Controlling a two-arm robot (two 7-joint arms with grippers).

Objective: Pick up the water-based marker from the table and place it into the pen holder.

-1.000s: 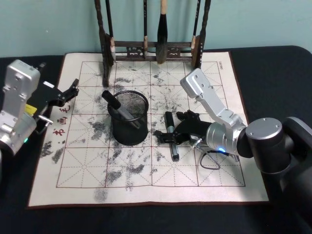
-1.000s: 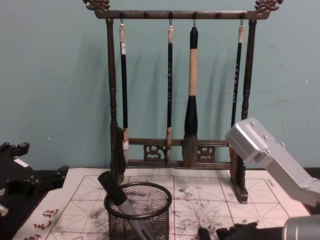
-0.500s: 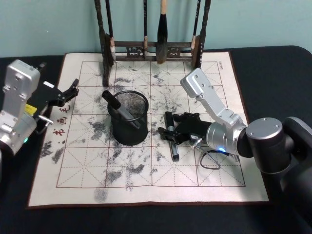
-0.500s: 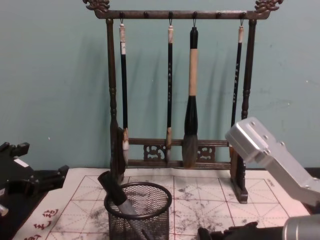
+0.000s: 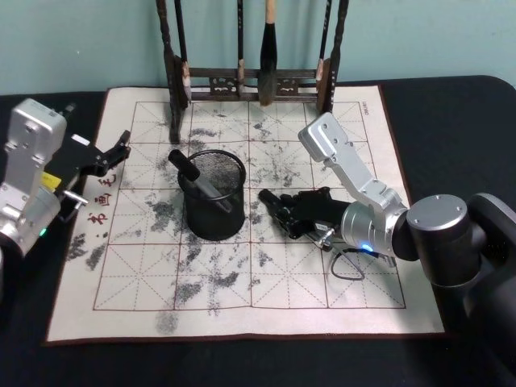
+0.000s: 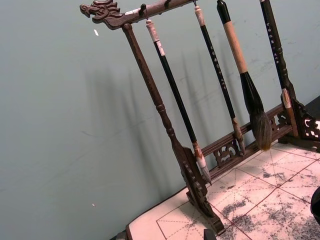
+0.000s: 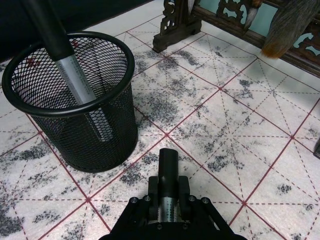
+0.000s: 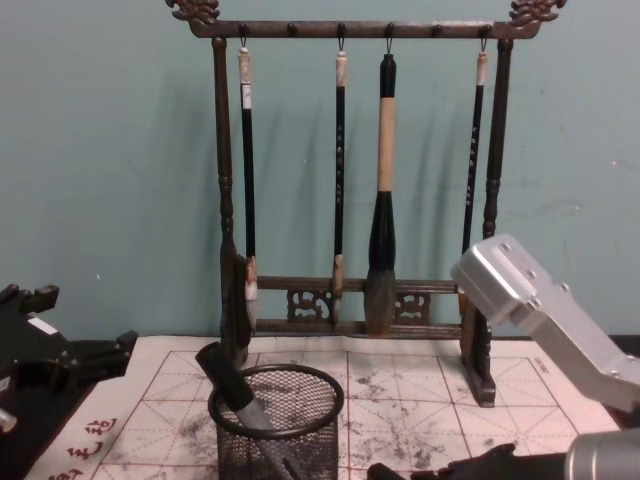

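Right hand point(image 7: 167, 212) clenched on the marker point(image 7: 168, 167), low over the tabletop point(image 5: 322, 282), cap aimed at the holder point(image 7: 85, 140) close by. Swung across unraised, the cap would likely strike the mesh and topple it. Left hand point(image 5: 109, 153) idles unclenched at the tabletop's left side.

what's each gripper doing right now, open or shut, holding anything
left gripper: open, empty, parked off to the left.
right gripper: shut on the marker.

Marker point(image 5: 196, 179) point(image 5: 276, 207) x2, pen holder point(image 5: 214, 219) x1, brush rack point(image 8: 223, 200) x1, hanging brush point(image 8: 385, 200) x4, mat point(image 5: 266, 278) x1.
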